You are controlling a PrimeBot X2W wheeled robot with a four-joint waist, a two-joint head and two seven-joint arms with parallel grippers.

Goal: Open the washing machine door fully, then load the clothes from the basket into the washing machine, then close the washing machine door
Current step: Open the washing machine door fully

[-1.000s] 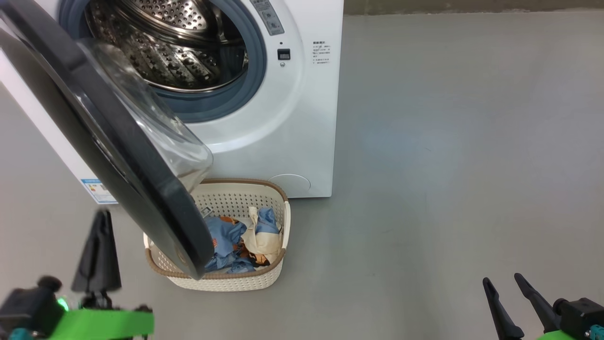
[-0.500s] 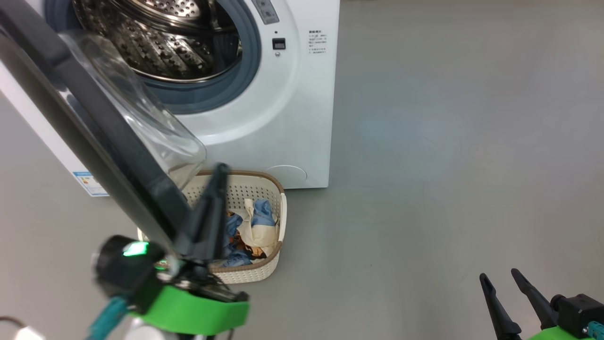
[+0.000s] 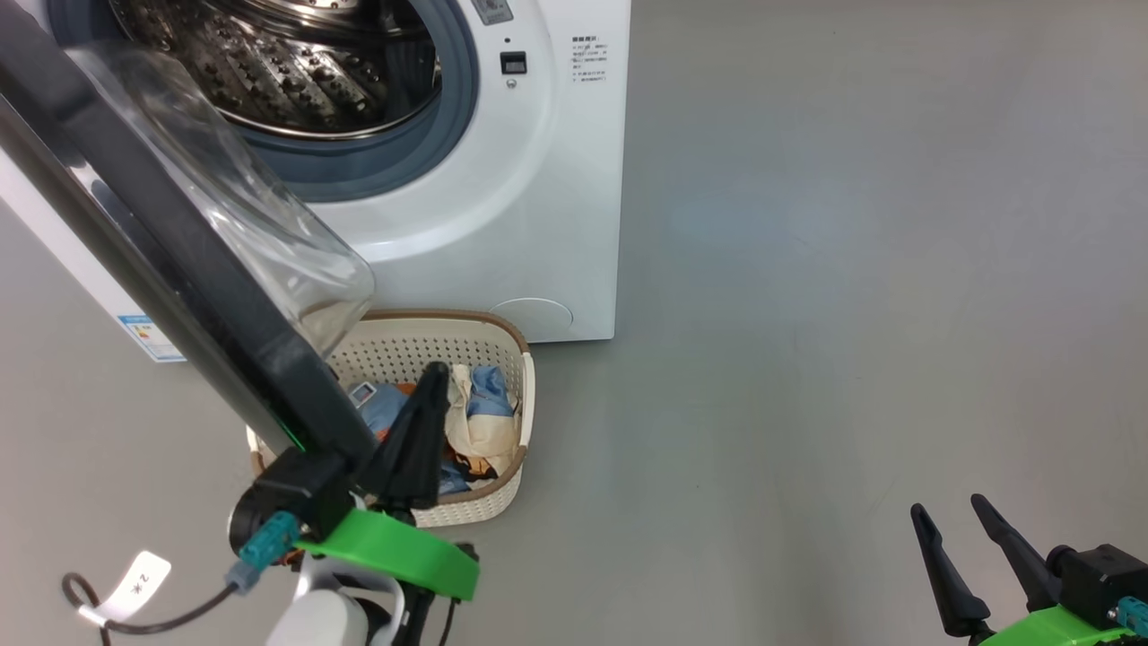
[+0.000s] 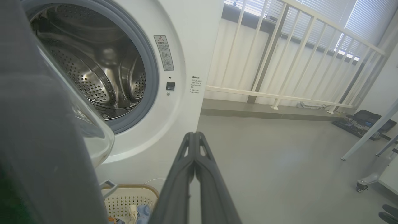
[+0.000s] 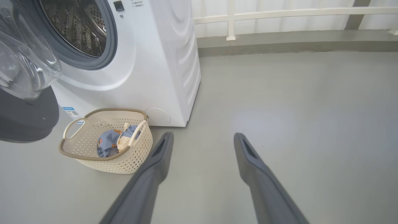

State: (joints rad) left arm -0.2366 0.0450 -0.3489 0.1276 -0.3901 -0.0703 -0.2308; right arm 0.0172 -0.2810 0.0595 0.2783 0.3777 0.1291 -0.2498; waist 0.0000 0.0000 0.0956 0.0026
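Observation:
The white washing machine [image 3: 538,197] stands at the upper left with its steel drum [image 3: 296,72] exposed. Its black washing machine door [image 3: 179,260], with the clear glass bowl, hangs partly open over the basket [image 3: 525,395]. The cream basket sits on the floor in front of the machine and holds the blue and cream clothes [image 3: 480,408]. My left gripper [image 3: 433,370] is shut on nothing, close against the door's lower inner edge above the basket; contact is unclear. Over bare floor at the lower right, my right gripper [image 3: 947,504] is open and holds nothing. The right wrist view shows the basket [image 5: 93,157], clothes [image 5: 115,141] and door [image 5: 25,118].
Open grey floor [image 3: 852,314] stretches to the right of the machine. A white railing [image 4: 279,62] runs along the wall behind it. A black case [image 4: 363,119] and wheeled table legs [image 4: 370,137] stand at the far right. A tagged cable [image 3: 134,579] hangs by my left arm.
My left gripper has swung from the left of the door to its inner side, over the basket, still shut. The head view has shifted a little. The right gripper has stayed open in place.

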